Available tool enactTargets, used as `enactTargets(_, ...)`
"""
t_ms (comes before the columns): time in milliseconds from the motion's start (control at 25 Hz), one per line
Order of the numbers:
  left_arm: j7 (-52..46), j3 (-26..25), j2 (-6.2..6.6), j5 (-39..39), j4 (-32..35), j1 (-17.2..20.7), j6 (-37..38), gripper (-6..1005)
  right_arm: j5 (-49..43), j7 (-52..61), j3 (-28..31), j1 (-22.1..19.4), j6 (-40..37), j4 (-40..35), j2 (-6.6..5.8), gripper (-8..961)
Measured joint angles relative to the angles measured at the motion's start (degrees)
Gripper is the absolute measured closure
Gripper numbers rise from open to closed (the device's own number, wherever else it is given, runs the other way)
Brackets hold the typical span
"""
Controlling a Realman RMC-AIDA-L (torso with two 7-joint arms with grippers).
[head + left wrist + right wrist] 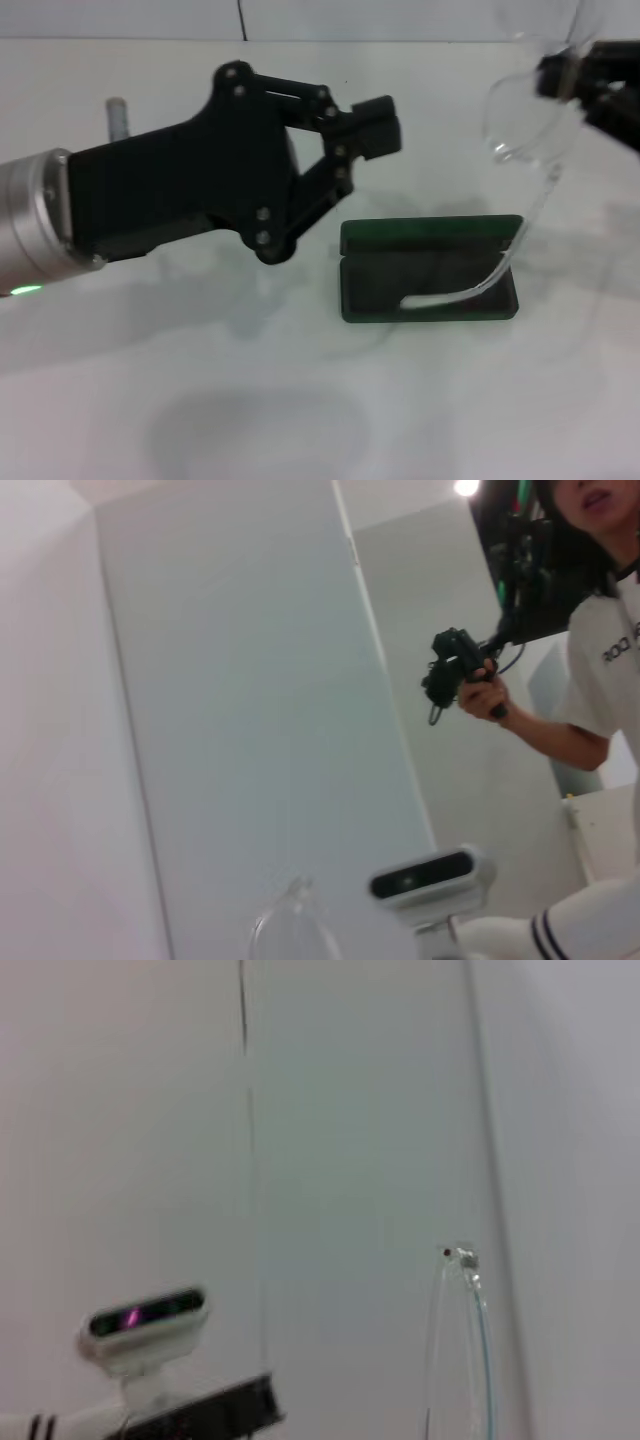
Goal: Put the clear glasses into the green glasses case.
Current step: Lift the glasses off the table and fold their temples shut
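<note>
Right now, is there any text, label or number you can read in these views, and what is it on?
"ROC": dark letters on the chest of the person's white shirt in the left wrist view; the rest of the word is cut off at the picture's edge.
The green glasses case, lying open: no lettering can be made out.
The clear glasses, the left gripper and the right gripper: no markings visible.

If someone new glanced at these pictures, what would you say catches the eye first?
Most striking is the left gripper, big and black, raised across the middle of the head view with its fingers shut on nothing. At upper right, the right gripper holds the clear glasses in the air, one long arm dangling down over the green glasses case, which lies open on the white table.
</note>
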Motion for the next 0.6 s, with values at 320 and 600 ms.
enactTargets(320,0.0,-1.9,0.11,0.6,-0.4,0.5,0.1,931,3.0,0.4,10.8,-1.2,-7.9,0.4,0.05,851)
enactTargets(600,-2.6,-1.6,0.38,4.0,-1.0,-1.2,1.5,931,12.0,0.3,10.9,-2.5,-9.1,2.4,0.41,851)
